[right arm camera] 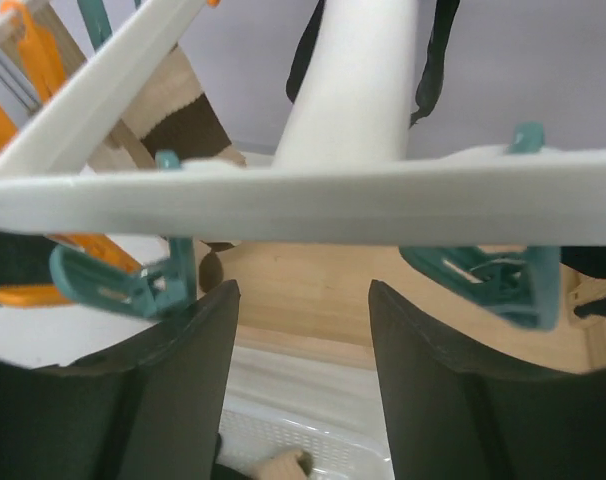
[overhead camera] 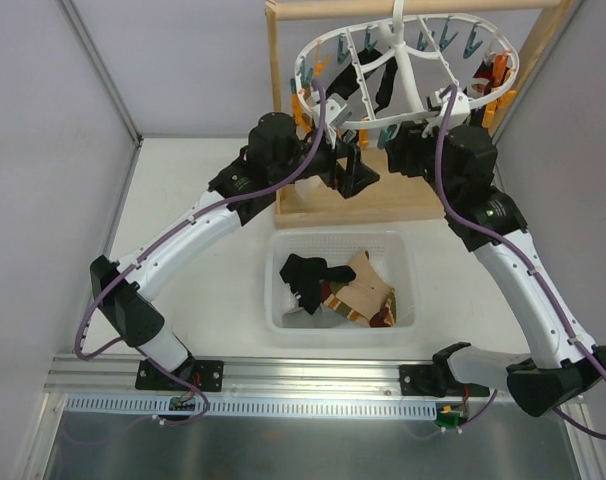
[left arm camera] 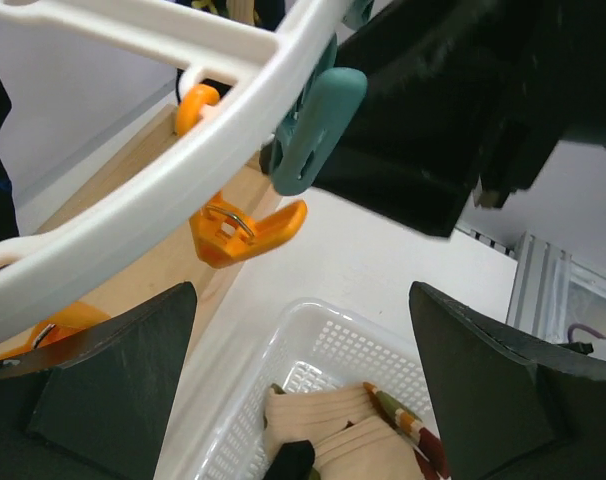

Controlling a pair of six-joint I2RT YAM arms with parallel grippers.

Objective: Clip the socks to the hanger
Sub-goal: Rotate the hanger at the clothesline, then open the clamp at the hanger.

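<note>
Worktop (overhead camera: 203,180): carries a white mesh basket (overhead camera: 333,236) at centre and a wooden stand (overhead camera: 398,205) beyond it at 12 o'clock.
Socks (overhead camera: 348,290): heaped loose in the basket, nearest of all; black sock (overhead camera: 308,272) at 9 o'clock of the pile, tan sock (overhead camera: 368,285) at 3 o'clock; a striped sock (right arm camera: 178,105) hangs up on the hanger.
Handling: likely light, limp and floppy, grippy rather than slick, nothing to break; probably best pinched at cuff or toe, leaving a free edge for a pin.
Left tool (left arm camera: 301,330): up at 11 o'clock, just under the ring; spread wide, holding nothing.
Right tool (right arm camera: 303,300): up at 1 o'clock; fingers parted, nothing between them.
Hanger (right arm camera: 333,200): farthest, at 12 o'clock on the stand; stiff plastic, likely to swing if nudged.
Pins: teal clothespin (left arm camera: 313,130) and orange clothespin (left arm camera: 245,232) dangle beside the left tool, both bare.
</note>
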